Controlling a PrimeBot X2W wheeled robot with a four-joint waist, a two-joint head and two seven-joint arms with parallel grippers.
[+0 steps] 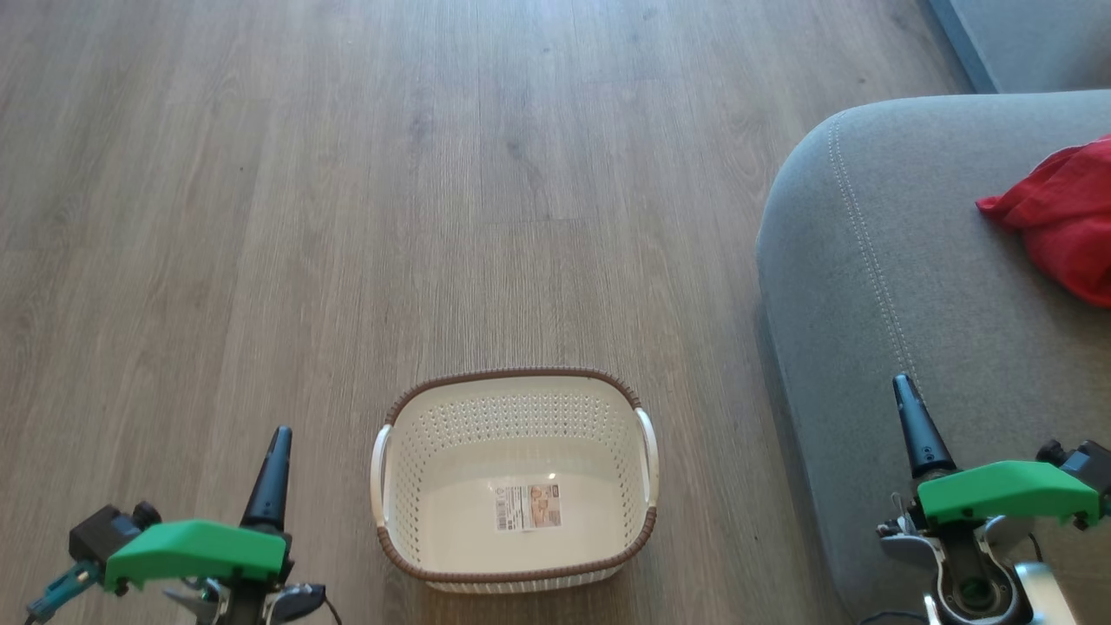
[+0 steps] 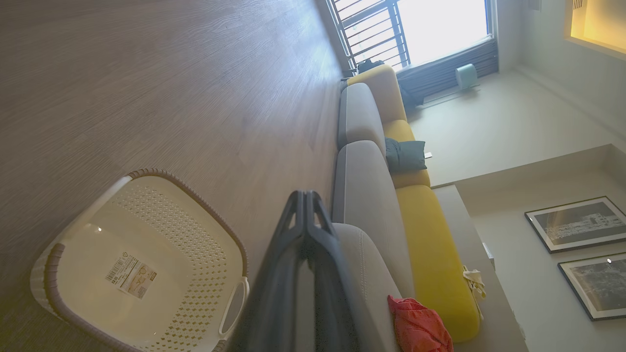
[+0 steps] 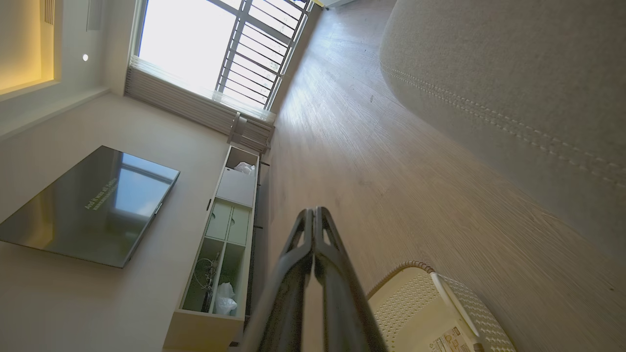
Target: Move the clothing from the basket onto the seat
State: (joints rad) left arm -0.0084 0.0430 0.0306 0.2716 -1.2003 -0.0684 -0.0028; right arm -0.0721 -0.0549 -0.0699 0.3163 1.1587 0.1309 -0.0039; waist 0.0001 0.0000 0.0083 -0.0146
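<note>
The clothing (image 1: 1063,217), a bright red crumpled heap, lies on the grey seat (image 1: 903,286) near the right edge of the head view, well apart from the basket (image 1: 512,376). The basket stands upright on the wooden floor (image 1: 347,174), just left of the seat's rounded front edge, and holds nothing but the label sticker (image 1: 528,507) on its bottom. The left end effector (image 1: 276,447) hovers above the floor to the left of the basket, its two dark fingers pressed together and gripping nothing. The right end effector (image 1: 907,408) hovers over the near part of the seat, its fingers likewise together and empty, well short of the clothing.
</note>
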